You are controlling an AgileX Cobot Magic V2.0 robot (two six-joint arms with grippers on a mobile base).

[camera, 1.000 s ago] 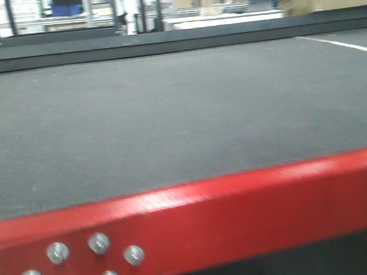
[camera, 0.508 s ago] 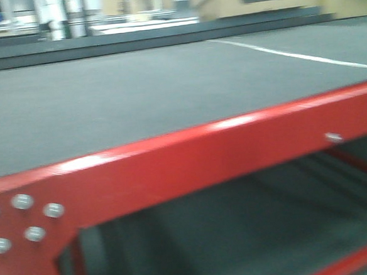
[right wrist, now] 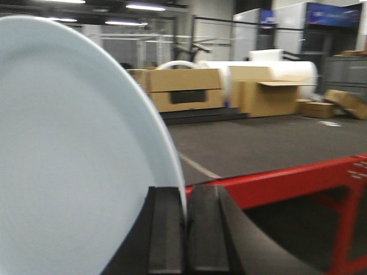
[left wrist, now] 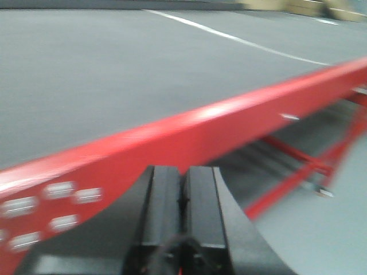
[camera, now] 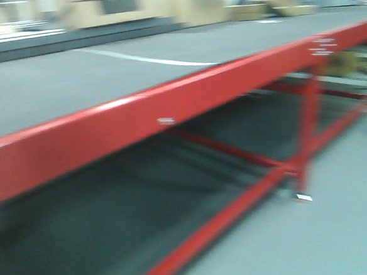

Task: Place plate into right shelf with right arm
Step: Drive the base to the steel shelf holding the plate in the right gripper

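A warehouse-like industrial hall: large cardboard boxes [right wrist: 182, 89] and fat rolls of white packing wrap [right wrist: 284, 71] crowd the space beyond a long counter [camera: 138, 115] with a bolted red metal frame and grey matted top, on a bare grey floor [camera: 348, 233] under ceiling strip lights [right wrist: 146, 7].

Red-framed table [camera: 138, 118]: grey top, white line [camera: 146, 58] across it, red cross-braces [camera: 235, 151] under it. Grey floor [camera: 347, 227] beneath. Cardboard boxes [right wrist: 182, 89] behind the table. Strip lights [right wrist: 146, 7] overhead.
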